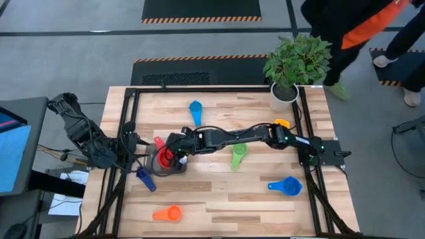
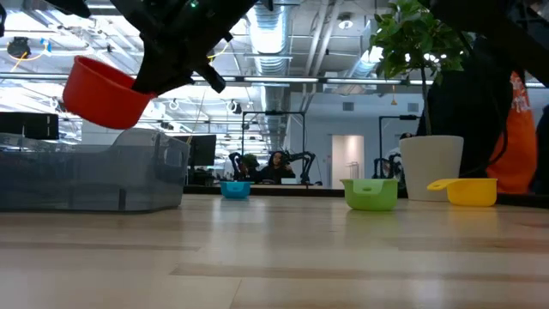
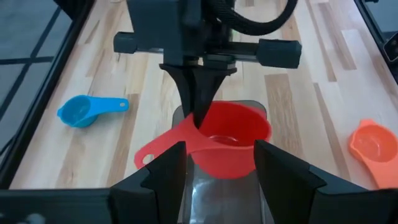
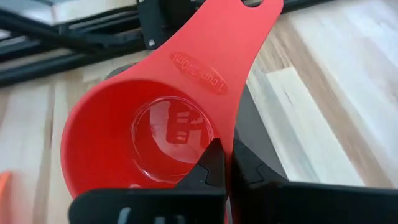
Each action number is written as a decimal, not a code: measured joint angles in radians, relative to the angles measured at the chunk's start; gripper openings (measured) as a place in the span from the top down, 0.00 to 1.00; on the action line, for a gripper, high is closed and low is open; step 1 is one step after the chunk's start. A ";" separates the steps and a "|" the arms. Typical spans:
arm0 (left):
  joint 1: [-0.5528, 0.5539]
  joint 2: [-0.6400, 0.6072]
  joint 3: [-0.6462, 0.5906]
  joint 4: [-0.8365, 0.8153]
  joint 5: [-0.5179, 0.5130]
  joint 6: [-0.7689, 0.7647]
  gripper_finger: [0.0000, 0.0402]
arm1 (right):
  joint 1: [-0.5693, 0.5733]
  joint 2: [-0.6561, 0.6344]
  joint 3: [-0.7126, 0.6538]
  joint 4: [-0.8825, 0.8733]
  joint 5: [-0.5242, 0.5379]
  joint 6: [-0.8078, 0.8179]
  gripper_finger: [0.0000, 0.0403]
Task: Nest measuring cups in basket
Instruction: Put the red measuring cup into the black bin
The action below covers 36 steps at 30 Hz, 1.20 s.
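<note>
My right gripper point(image 1: 174, 154) reaches across the table to the left and is shut on a red measuring cup point(image 2: 101, 91). The cup hangs above the dark grey translucent basket point(image 2: 94, 176), which stands at the table's left. My left gripper point(image 1: 133, 143) waits open at the table's left edge beside the basket, its fingers point(image 3: 169, 171) touching nothing. Around the table lie other cups: light blue point(image 1: 194, 108), yellow point(image 1: 282, 123), green point(image 1: 238, 156), blue point(image 1: 285, 187), orange point(image 1: 167, 214) and dark blue point(image 1: 145, 179). My right gripper pinches the red cup's rim point(image 4: 219, 134) beside the root of its handle point(image 4: 239, 43), one finger inside the bowl and one outside. The fingers point(image 3: 198, 93) come slanting down from the table's right. The cup hangs tilted, clear of the basket, its handle pointing toward the table's far side.
A white plant pot point(image 1: 284, 93) with a leafy plant stands at the far right corner. A dark metal frame point(image 1: 126, 119) runs along the table's edges. A person in orange and black point(image 1: 372, 26) stands beyond the far right corner. Bare wood lies in the middle and near part.
</note>
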 joint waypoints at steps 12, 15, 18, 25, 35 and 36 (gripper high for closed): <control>0.000 0.000 0.000 0.000 0.023 0.059 0.56 | 0.010 0.000 0.000 -0.057 -0.009 -0.031 0.98; 0.000 0.000 0.000 0.000 0.023 0.061 0.56 | 0.009 0.000 0.000 -0.059 -0.009 -0.026 0.95; 0.000 0.000 0.000 0.000 0.023 0.060 0.56 | 0.009 0.000 0.000 -0.060 -0.009 -0.022 0.93; 0.000 0.000 0.000 0.000 0.024 0.053 0.56 | 0.011 0.000 0.000 -0.081 -0.009 -0.007 0.98; 0.000 -0.001 -0.001 0.000 0.023 0.034 0.56 | 0.024 0.063 -0.002 -0.041 -0.008 0.090 0.97; 0.000 -0.001 -0.001 0.000 0.023 0.034 0.56 | 0.024 0.062 -0.001 -0.022 -0.009 0.091 0.97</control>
